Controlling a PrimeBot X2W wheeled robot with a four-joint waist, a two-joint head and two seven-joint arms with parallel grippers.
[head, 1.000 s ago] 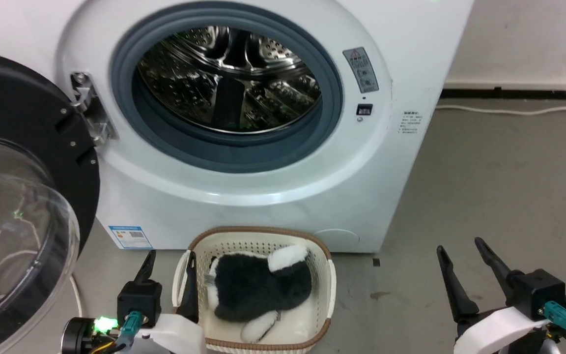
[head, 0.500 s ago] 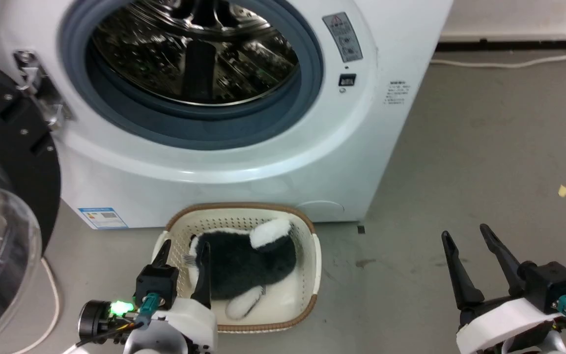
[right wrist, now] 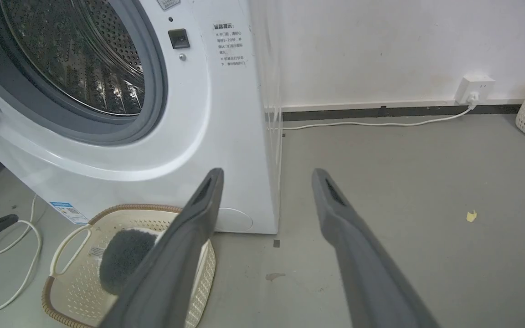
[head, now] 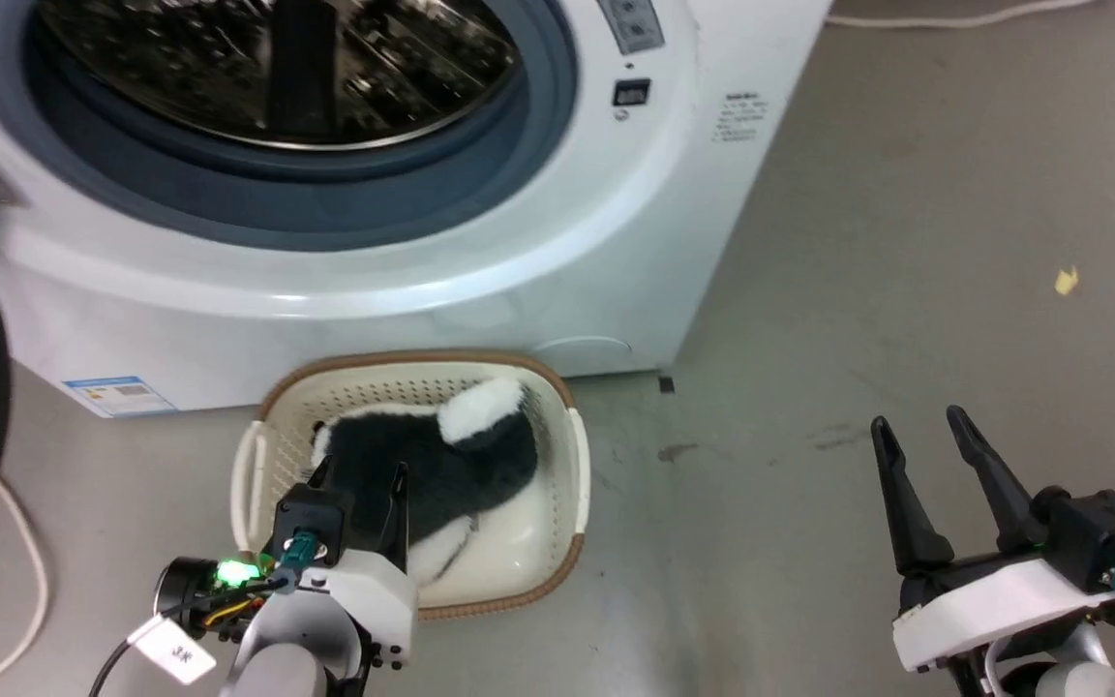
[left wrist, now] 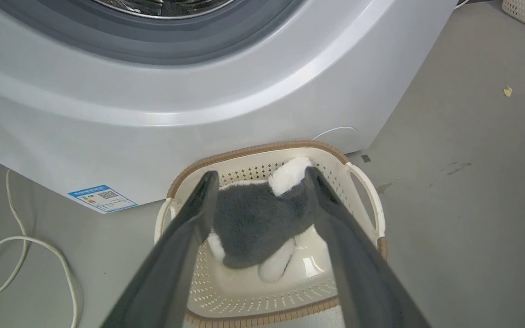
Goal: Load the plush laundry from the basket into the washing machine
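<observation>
1. Head view: my left gripper (head: 362,469) hangs wide open and empty over the plush toy (head: 441,450), which lies in the basket (head: 577,465) against the washing machine (head: 480,281). My right gripper (head: 918,422) stands far right, open and empty.
2. Left wrist view: my fingers frame the toy for a pinch, and the basket walls crowd both sides.
3. Right wrist view: the drum (right wrist: 84,59) gapes open, and the white cable (right wrist: 381,124) lies well clear.

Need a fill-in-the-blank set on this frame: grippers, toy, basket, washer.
1. The jaws of the left gripper stand ____, aimed at the plush toy.
2. The plush toy lies ____ the basket.
3. The right gripper holds ____.
4. The basket stands in ____ of the washing machine.
Missing words: open; inside; nothing; front.
</observation>
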